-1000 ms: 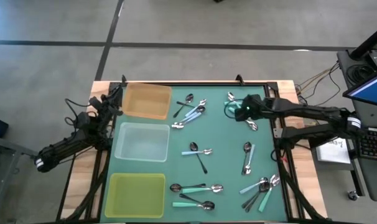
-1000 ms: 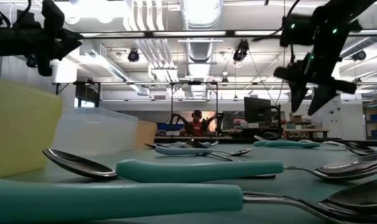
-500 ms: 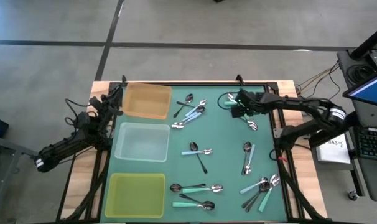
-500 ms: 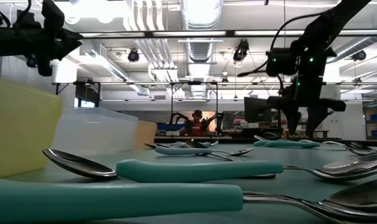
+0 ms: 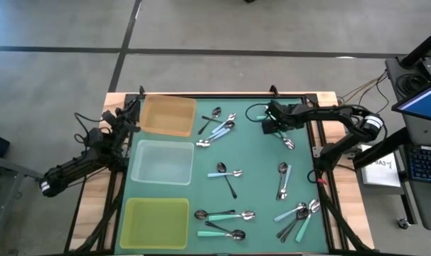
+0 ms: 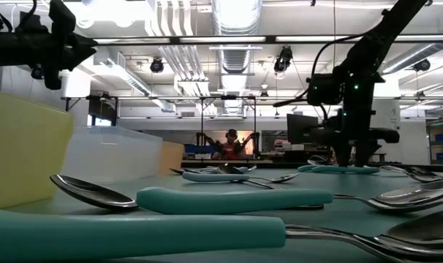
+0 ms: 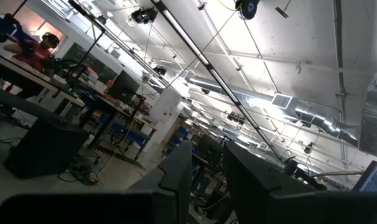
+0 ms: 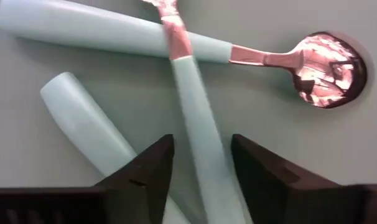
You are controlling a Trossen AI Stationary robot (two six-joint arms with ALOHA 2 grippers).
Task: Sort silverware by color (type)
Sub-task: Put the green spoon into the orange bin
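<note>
Spoons with mint, pale blue or black handles lie scattered on the green mat [image 5: 254, 178]. My right gripper [image 5: 272, 126] [image 6: 351, 157] points down over a small heap of mint-handled spoons [image 5: 264, 112] at the far right. In the right wrist view its open fingers stand on either side of one mint handle [image 8: 201, 143]. That spoon's neck lies across a second spoon [image 8: 328, 62], and a third handle [image 8: 83, 118] lies beside it. My left gripper [image 7: 207, 180] is raised at the table's left edge, near the orange tray, with a narrow gap and nothing between its fingers. My right gripper comes from above, pointing down, with one finger [image 8: 145, 174] on each side of the mint handle [image 8: 207, 168], across its length. The spoon lies on the mat and on the spoon under it. Whether the fingers touch the handle, I cannot tell.
Three shallow trays stand in a column on the left: orange [image 5: 168, 115] at the far end, clear [image 5: 162, 162] in the middle, yellow-green [image 5: 156, 222] near. More spoons lie at the centre [image 5: 226, 173], near right [image 5: 297, 217] and near middle [image 5: 222, 222]. A person sits far behind the table [image 6: 229, 142].
My right gripper has come down toward the table's far edge, onto the heap of mint spoons, and has tipped to point more steeply down. In the low view its fingers now stand closer together than before. The spoons have not moved.
</note>
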